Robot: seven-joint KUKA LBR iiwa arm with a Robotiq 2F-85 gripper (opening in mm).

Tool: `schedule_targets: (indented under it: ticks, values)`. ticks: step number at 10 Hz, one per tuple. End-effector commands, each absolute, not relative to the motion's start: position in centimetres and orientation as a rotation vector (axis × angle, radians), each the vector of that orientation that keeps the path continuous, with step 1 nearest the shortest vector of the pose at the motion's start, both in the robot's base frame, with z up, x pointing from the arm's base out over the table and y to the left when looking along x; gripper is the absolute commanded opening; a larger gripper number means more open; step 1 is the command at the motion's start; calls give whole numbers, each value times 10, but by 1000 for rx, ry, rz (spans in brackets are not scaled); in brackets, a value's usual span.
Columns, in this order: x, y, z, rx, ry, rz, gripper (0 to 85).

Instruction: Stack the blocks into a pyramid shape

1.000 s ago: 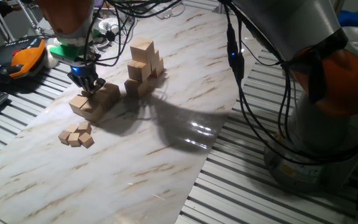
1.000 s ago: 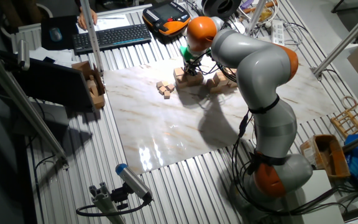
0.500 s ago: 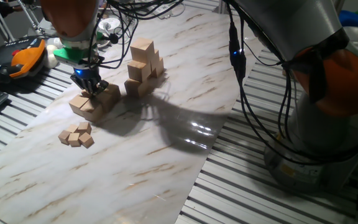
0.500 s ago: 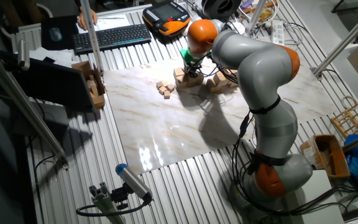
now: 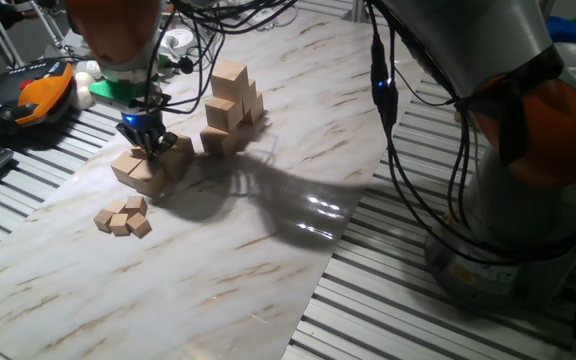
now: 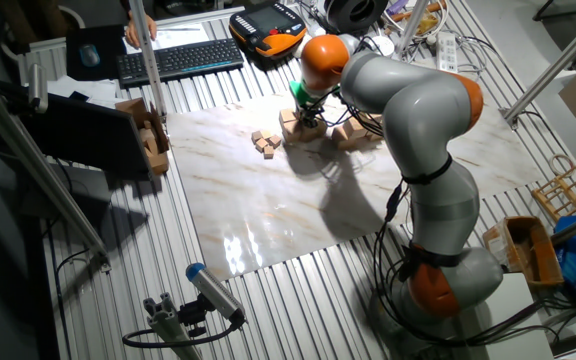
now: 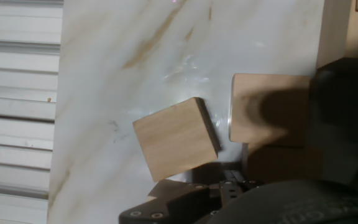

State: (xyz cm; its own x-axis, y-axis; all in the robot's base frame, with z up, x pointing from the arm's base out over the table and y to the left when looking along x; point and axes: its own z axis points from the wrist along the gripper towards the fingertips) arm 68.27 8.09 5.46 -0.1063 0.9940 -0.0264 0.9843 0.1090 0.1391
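Hand hovering over loose wooden cubes on marble

On the glossy veined marble-patterned tabletop (image 5: 268, 250), five small pale wooden cubes (image 5: 123, 216) are lying nearest. Beyond, the dark two-finger hand (image 5: 146, 143) is hanging over loose plain pale-tan wooden cubes (image 5: 148, 165); its grip I cannot tell. The hand view alone is showing one tilted cube (image 7: 176, 139). Farthest, a stepped stack (image 5: 230, 105) is standing.

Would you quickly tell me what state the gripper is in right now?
Gripper: low over the loose wooden blocks beside the stacked pile; whether its fingers are open, shut or gripping a block cannot be told from these views.
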Motion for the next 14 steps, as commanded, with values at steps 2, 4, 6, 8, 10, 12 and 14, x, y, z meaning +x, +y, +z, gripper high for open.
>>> schedule_targets:
  ticks: [2,4,6,8,10,12,14]
  values:
    - [677,80,56,2020,2253,127,0]
    - [670,81,55,2017,2250,123,0]
    - [663,80,55,2014,2251,121,0]
    - [654,81,52,2012,2249,116,0]
    - [647,80,50,2012,2252,113,0]
    - [641,79,52,2018,2259,104,0]
    - [635,77,53,2021,2272,98,0]
